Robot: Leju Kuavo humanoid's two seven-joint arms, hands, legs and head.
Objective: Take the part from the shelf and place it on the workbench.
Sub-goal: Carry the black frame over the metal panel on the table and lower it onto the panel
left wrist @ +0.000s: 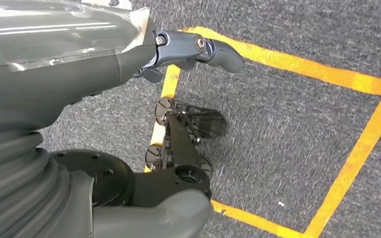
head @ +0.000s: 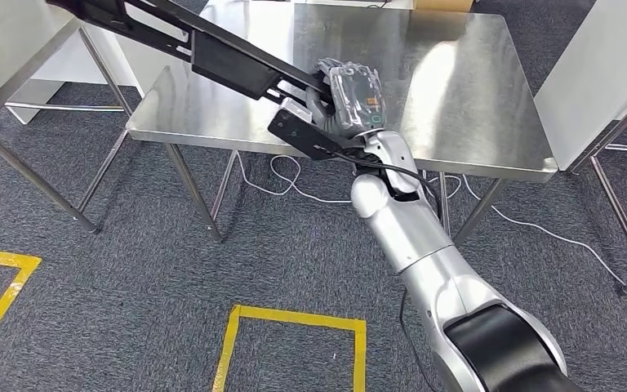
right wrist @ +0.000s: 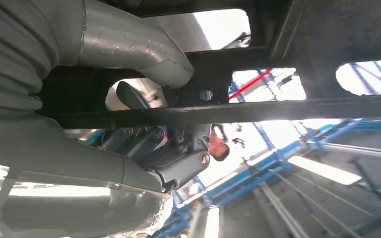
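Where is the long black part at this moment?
In the head view, the black part is held in the right hand, slanting up toward the left above the front edge of the steel workbench.

so the right hand sits over the counter near its front edge, holding the part; the part runs off past the counter's left edge, over the floor; the left hand hangs above the floor's taped square

A shiny metal table stands on grey carpet with yellow tape lines, white cables under it
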